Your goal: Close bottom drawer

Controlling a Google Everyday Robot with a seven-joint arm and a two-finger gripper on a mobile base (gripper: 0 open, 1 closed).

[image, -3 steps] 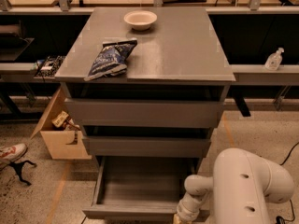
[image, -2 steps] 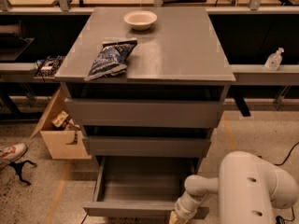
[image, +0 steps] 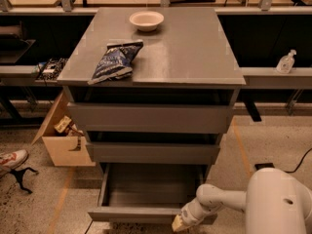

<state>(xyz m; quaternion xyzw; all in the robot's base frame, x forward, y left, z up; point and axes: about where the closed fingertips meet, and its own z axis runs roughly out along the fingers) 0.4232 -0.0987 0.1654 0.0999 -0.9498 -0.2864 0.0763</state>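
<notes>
The bottom drawer (image: 146, 191) of the grey cabinet stands pulled out, a shallow empty box with a plain front panel (image: 131, 213) at the lower edge of the camera view. Above it are the medium drawer (image: 153, 152) and the widest drawer (image: 148, 117), both pushed in. My white arm (image: 278, 204) reaches in from the lower right. My gripper (image: 179, 223) is at the right end of the bottom drawer's front panel, touching or just in front of it.
A blue chip bag (image: 113, 61) and a white bowl (image: 146, 20) sit on the cabinet top (image: 195, 48). An open cardboard box (image: 61, 140) stands on the floor to the left, beside a shoe (image: 12, 159). A sanitizer bottle (image: 285, 62) is on the right shelf.
My arm and gripper have moved slightly left along the drawer's front. The drawer has moved slightly in.
</notes>
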